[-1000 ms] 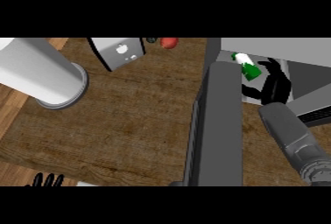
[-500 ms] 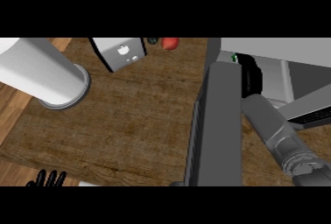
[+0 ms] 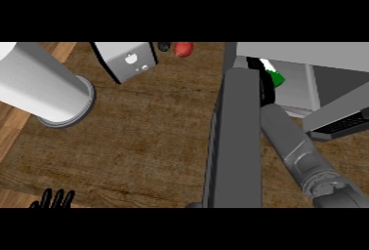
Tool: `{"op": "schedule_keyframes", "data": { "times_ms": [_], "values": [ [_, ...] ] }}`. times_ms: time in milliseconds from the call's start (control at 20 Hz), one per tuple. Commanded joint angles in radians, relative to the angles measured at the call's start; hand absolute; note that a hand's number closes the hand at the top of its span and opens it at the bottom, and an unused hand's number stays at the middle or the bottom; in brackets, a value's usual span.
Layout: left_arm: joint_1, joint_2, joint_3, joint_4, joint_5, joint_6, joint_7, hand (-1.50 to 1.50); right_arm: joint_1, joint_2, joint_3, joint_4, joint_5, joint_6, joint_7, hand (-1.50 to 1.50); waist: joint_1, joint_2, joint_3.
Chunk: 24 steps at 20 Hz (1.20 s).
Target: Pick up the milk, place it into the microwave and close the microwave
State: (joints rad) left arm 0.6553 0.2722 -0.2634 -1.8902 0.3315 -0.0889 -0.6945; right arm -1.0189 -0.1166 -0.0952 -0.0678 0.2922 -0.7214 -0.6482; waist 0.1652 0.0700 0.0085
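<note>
Compared with the frame 0.5 s before, the grey right forearm (image 3: 292, 144) was seen pushed further up behind the open dark grey microwave door (image 3: 234, 141), and more of the green-and-white milk carton (image 3: 272, 74) had come into view beside the door's upper end. The carton was seen just inside the pale grey microwave cavity (image 3: 302, 78), at its left side. The black right hand (image 3: 264, 84) was largely hidden by the door — only a dark strip of it showed against the carton, so whether its fingers were wrapped round the carton could not be told.

The black left hand (image 3: 54, 199) was seen at the lower left edge, fingers straight and pointing up, resting and holding nothing, much as 0.5 s earlier.

The brown wood-grain counter top (image 3: 144, 136) filled most of the view. On it, at the upper left, a large white cylinder with a grey rim (image 3: 43, 85) was seen. Near the top edge a grey box-shaped appliance (image 3: 130, 59) was seen, and just to its right a small red rounded object (image 3: 184, 48). A lighter wooden strip (image 3: 10, 127) ran along the counter's left edge.
</note>
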Motion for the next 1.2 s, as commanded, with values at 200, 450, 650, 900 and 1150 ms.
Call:
{"op": "schedule_keyframes", "data": {
  "times_ms": [200,450,650,900,1150],
  "values": [
    [0.007,-0.005,-0.01,-0.018,-0.015,0.011,0.002,-1.5,0.065,0.023,-0.111,-0.067,-0.119,0.217,-0.139,-1.5,-0.042,-0.012,0.001],
    [0.018,0.011,0.008,-0.026,0.002,0.002,0.015,-1.5,0.137,0.043,-0.156,-0.069,-0.17,0.357,-0.232,-1.5,-0.08,-0.031,-0.002],
    [0.051,-0.028,-0.02,0.0,-0.024,0.017,-0.032,-1.5,0.18,0.023,-0.172,-0.056,-0.184,0.426,-0.279,-1.5,-0.083,-0.037,-0.004],
    [0.1,0.006,-0.001,-0.055,-0.001,0.013,0.009,-1.5,0.286,0.067,-0.179,-0.063,-0.191,0.45,-0.407,-1.5,-0.108,-0.048,-0.004],
    [0.11,-0.011,-0.029,-0.124,-0.024,0.05,0.043,-1.5,0.319,0.046,-0.191,-0.071,-0.205,0.555,-0.443,-1.5,-0.119,-0.053,-0.005]
  ]
}}
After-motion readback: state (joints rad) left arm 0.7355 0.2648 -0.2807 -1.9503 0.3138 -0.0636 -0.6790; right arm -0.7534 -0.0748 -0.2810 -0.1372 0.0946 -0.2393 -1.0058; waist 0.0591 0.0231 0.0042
